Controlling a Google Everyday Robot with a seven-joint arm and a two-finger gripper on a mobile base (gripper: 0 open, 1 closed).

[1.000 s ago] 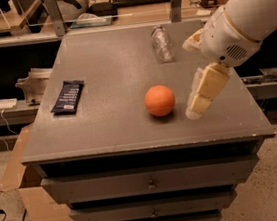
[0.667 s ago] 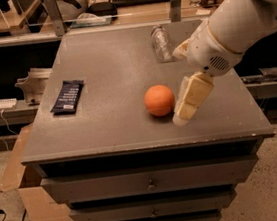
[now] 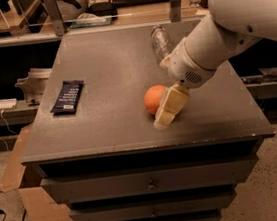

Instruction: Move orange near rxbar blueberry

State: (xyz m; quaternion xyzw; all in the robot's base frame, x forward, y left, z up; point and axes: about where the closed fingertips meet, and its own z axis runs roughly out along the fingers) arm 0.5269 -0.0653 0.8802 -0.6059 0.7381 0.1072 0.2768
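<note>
The orange (image 3: 153,98) sits on the dark grey cabinet top (image 3: 109,76), right of the middle and toward the front. The rxbar blueberry (image 3: 68,96), a flat navy wrapper with white print, lies near the left edge, well apart from the orange. My gripper (image 3: 167,110) comes down from the upper right on a white arm. Its cream-coloured finger (image 3: 170,106) stands against the orange's right front side, its tip down near the surface. Part of the orange is hidden behind it.
A clear plastic bottle (image 3: 160,42) lies on its side at the back right of the top, just behind my arm. A shelf with clutter (image 3: 91,12) runs along the back. A cardboard box (image 3: 30,196) stands on the floor at the left.
My gripper has moved left and down from beside the orange's right side until it stands against it. The orange and the bar have stayed in place.
</note>
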